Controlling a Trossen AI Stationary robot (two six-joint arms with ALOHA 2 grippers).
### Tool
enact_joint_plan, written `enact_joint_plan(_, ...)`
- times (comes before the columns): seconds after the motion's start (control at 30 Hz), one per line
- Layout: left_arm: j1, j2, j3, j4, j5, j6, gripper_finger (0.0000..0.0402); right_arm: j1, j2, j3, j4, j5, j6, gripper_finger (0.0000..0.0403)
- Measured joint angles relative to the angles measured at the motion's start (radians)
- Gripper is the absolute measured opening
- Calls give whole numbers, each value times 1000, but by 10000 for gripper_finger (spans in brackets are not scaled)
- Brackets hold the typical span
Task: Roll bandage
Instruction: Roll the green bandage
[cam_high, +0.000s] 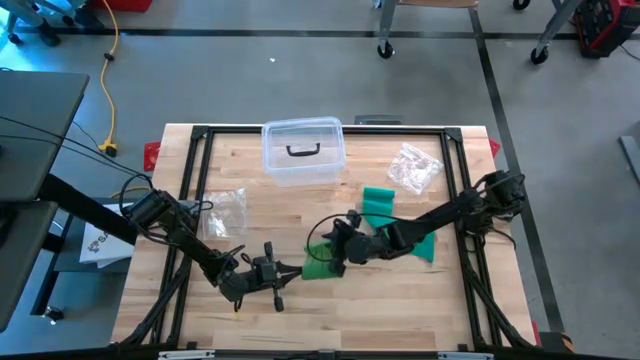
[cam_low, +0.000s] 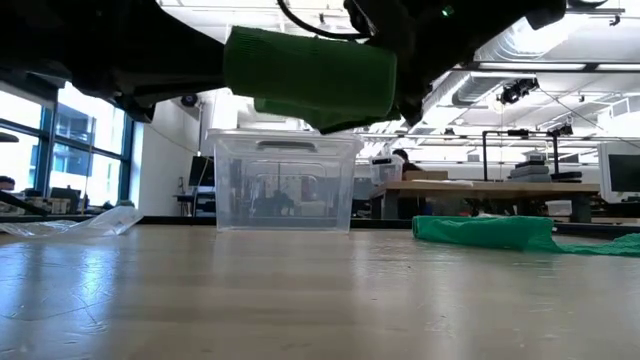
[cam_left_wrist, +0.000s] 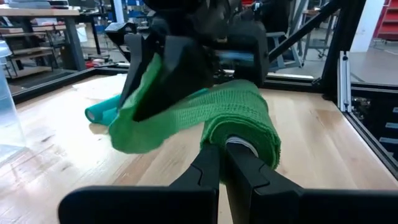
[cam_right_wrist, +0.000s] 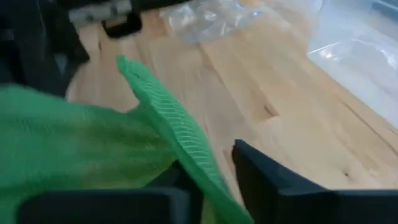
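A green bandage is partly wound into a roll (cam_left_wrist: 242, 115), which hangs above the table in the low view (cam_low: 310, 75). Its loose strip (cam_high: 425, 245) is short and hangs in the air at my right gripper. My left gripper (cam_high: 293, 270) comes level from the left and is shut on the roll's end. My right gripper (cam_high: 335, 245) slants down from the right just behind the roll. Its fingers stand apart around the strip where it leaves the roll. My left gripper (cam_left_wrist: 222, 165) pinches the roll at its centre, beside the pale core (cam_left_wrist: 239, 144), between its two shut fingers. The fingers come level from the table's left and point along the roll's axis. The roll is lifted clear of the table. My right gripper (cam_right_wrist: 214, 180) has the strip's edge (cam_right_wrist: 186, 149) between its parted fingers. The cloth lies against one finger, and a gap shows before the other finger (cam_right_wrist: 273, 183). The fingers slant down from the right, across the strip.
A clear plastic box (cam_high: 303, 152) with a lid stands at the far middle. Crumpled clear bags lie at the far right (cam_high: 413, 168) and at the left (cam_high: 225, 212). Black frame rails (cam_high: 195, 170) border the table.
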Motion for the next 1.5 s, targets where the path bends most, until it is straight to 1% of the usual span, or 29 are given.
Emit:
enact_joint_plan(0.1, 0, -2, 0, 13, 1, 0, 0, 0, -39, 0, -57, -1, -71, 136)
enact_joint_plan(0.2, -1, -2, 0, 27, 3, -2, 0, -4, -95, 0, -117, -1, -106, 170)
enact_joint_plan(0.37, -1, -2, 0, 92, 3, 54, 0, -10, -179, 0, -226, -50, -155, 195)
enact_joint_plan(0.57, 0, -2, 0, 142, 3, 78, 0, -24, -226, 0, -328, -85, -226, 219)
enact_joint_plan(0.77, 0, -6, 0, 168, 5, 95, 0, -98, -228, 0, -308, -217, -284, 257)
enact_joint_plan(0.87, 0, -8, 0, 171, 4, 96, 0, -141, -228, 0, -281, -238, -308, 271)
enact_joint_plan(1.0, 0, -8, 0, 196, 3, 95, 0, -178, -230, 0, -225, -247, -372, 272)
enact_joint_plan(1.07, 0, -8, 0, 219, 4, 105, 0, -187, -230, 0, -212, -307, -421, 272)
enact_joint_plan(1.17, 0, -8, 0, 255, 21, 132, 0, -208, -230, 0, -211, -501, -503, 272)
enact_joint_plan(1.23, 0, -8, 0, 286, 43, 141, 0, -214, -230, 0, -211, -636, -593, 272)
enact_joint_plan(1.27, -1, -8, 0, 305, 54, 145, 0, -216, -230, -1, -206, -682, -641, 272)
enact_joint_plan(1.3, -1, -8, 0, 326, 63, 157, 0, -216, -230, -1, -193, -697, -682, 272)
enact_joint_plan(1.33, -1, -8, 0, 343, 74, 169, 0, -215, -231, -1, -173, -682, -710, 272)
enact_joint_plan(1.37, -1, -8, 0, 359, 89, 179, 0, -213, -232, -1, -146, -633, -722, 272)
enact_joint_plan(1.43, -1, -8, 0, 396, 119, 199, 0, -206, -234, -1, -87, -483, -709, 272)
enact_joint_plan(1.47, -1, -9, 0, 408, 134, 202, 0, -206, -234, -1, -66, -442, -690, 272)
enact_joint_plan(1.5, -1, -9, 0, 416, 145, 204, 0, -210, -235, -1, -56, -447, -678, 272)
